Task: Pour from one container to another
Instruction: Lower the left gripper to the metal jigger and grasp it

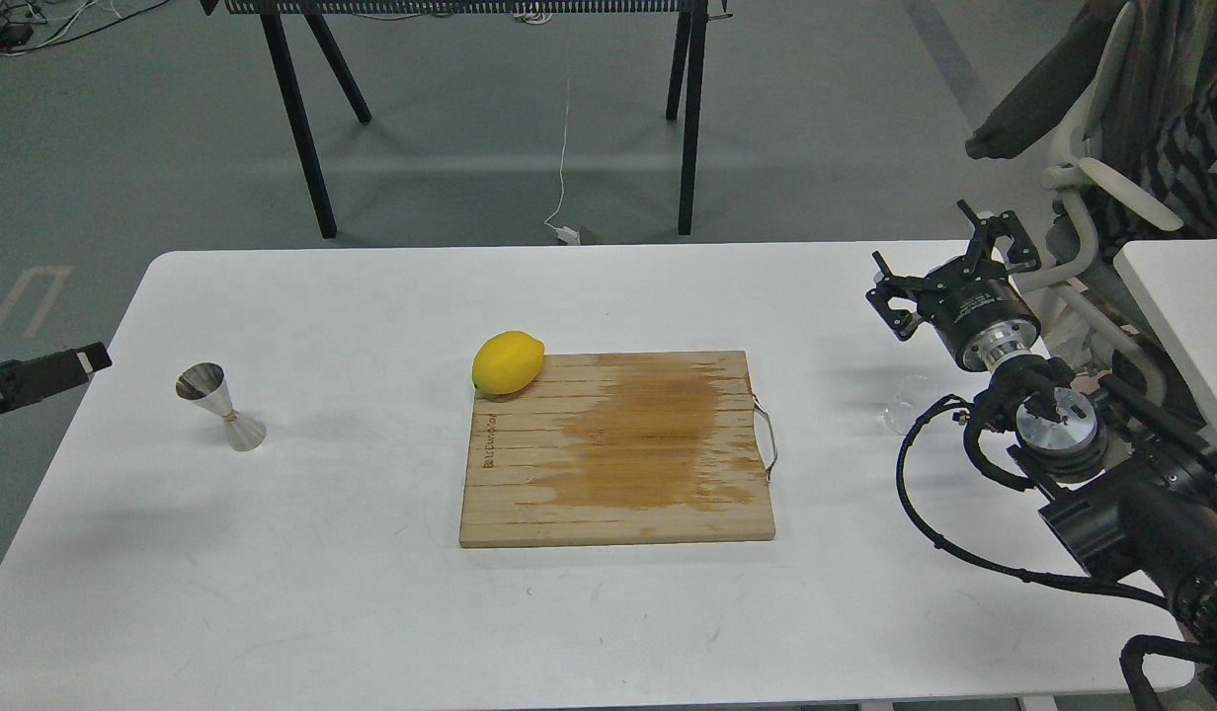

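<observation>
Right pincer (949,267) hangs open, empty, above tabletop (371,612). Glass cup (905,405) sits just below and nearer you, half hidden by wrist cabling. Jigger (221,407) stands far across from it, beyond cutting board (618,444) and lemon (508,362). Left pincer (95,357) barely in view; you cannot tell its state. Risk: clear cup is hard to judge, so your fingers may knock it off edge; long carry may spill.

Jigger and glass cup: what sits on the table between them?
In the head view, the wooden cutting board with the lemon on its corner lies between jigger and glass cup.
</observation>
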